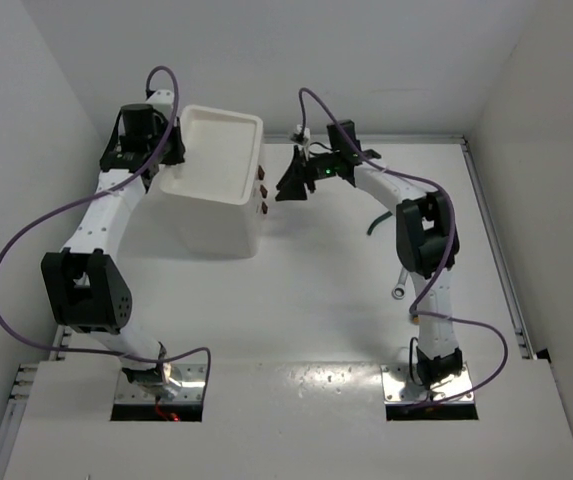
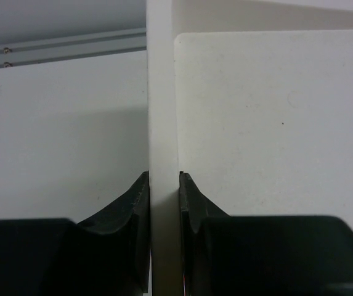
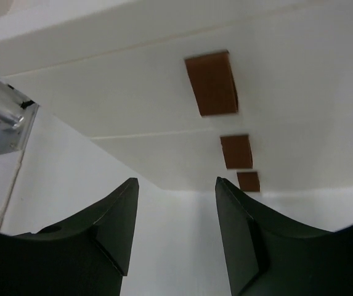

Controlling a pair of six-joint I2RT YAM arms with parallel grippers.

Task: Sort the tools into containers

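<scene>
The white cabinet [image 1: 216, 215] stands at the back left, its rimmed tray top [image 1: 228, 122] empty as far as the top view shows. My left gripper [image 1: 171, 152] is shut on the tray's left rim [image 2: 162, 123], one finger on either side of the wall. My right gripper [image 1: 290, 186] hovers open just right of the drawers' dark red handles [image 1: 263, 190], holding nothing. In the right wrist view these handles [image 3: 212, 83] lie ahead of the open gripper [image 3: 176, 182]. A silver wrench [image 1: 399, 286] and a green handle [image 1: 374, 226] peek out from under the right arm.
The right arm's elbow [image 1: 424, 235] hangs over the tools on the table. An aluminium rail [image 1: 491, 240] runs along the table's right edge, and white walls close in the back and both sides.
</scene>
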